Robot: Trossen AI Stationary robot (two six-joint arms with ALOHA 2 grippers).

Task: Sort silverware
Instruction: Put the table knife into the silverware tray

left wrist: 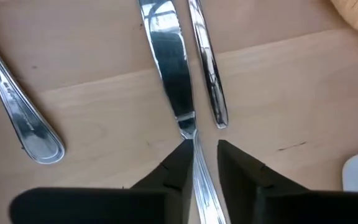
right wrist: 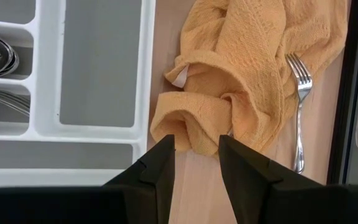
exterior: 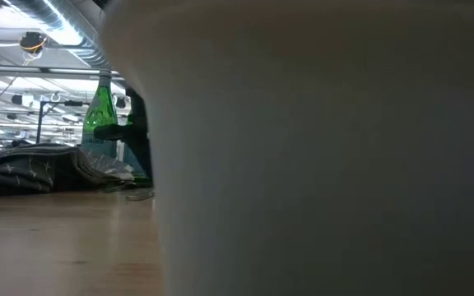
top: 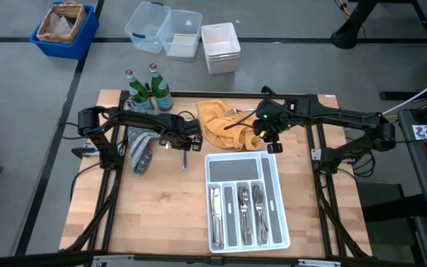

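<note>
A table knife (left wrist: 169, 68) lies flat on the wooden table, with two other silver handles (left wrist: 209, 78) (left wrist: 23, 118) beside it. My left gripper (left wrist: 205, 162) is open low over the table, its fingers on either side of the knife's handle; it also shows in the high view (top: 185, 145). My right gripper (right wrist: 196, 155) is open and empty above the near edge of a crumpled yellow cloth (right wrist: 241, 74). A fork (right wrist: 300, 106) lies partly on that cloth. The white tray (top: 208, 193) holds several sorted pieces (top: 243, 211). My left gripper's fingers stand on either side of the knife's handle (left wrist: 194, 155), just behind the blade, and lie along the knife. A gap shows between the handle and one finger (left wrist: 241, 171). I cannot tell whether the other finger (left wrist: 176, 168) touches it.
A grey cloth (top: 141, 148) lies at the table's left and two green bottles (top: 147, 89) stand at the far left. The tray's white wall (exterior: 327, 148) fills most of the low view. A blue bin (top: 64, 26) and plastic boxes (top: 161, 30) sit beyond the table.
</note>
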